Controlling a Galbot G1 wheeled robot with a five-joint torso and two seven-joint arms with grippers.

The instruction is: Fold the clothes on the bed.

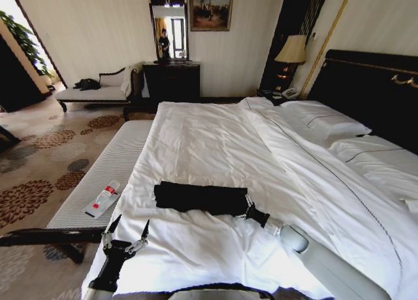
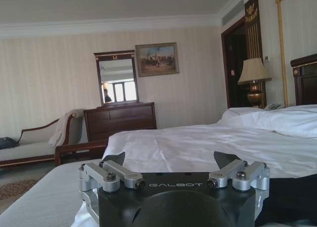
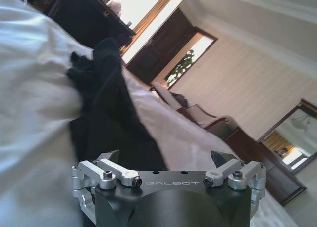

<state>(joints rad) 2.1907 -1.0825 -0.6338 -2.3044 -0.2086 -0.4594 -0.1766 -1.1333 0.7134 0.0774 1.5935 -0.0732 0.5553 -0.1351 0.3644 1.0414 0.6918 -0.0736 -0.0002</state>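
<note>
Hidden: the T-shirt [image 1: 199, 197] lies folded into a long dark bundle, so any lettering on it cannot be made out; in the right wrist view it shows as a rumpled black mass [image 3: 106, 108] with its far edge lost against the dark furniture behind.
Cut off: the left arm leaves the head view at the bottom edge; the right arm's pale forearm runs off at the lower right corner.
T-shirt place: on the white sheet of the bed [image 1: 215, 143], near the foot end, lying along the bed's length, well apart from the pillows [image 1: 326, 120].
Right hand [image 1: 245, 208]: at the right end of the bundle, just beside or touching the cloth; which of the two cannot be told. Its fingers [image 3: 111, 158] stand wide apart in its own wrist view [image 3: 168, 160], with nothing between them.
Left hand [image 1: 127, 229]: over the near left corner of the bed, well apart from the T-shirt, fingers [image 2: 114, 160] spread wide and empty [image 2: 171, 160].
Tabletop: the pale ribbed bench [image 1: 104, 176] at the bed's foot carries a small bottle [image 1: 108, 194] lying on a flat card.
</note>
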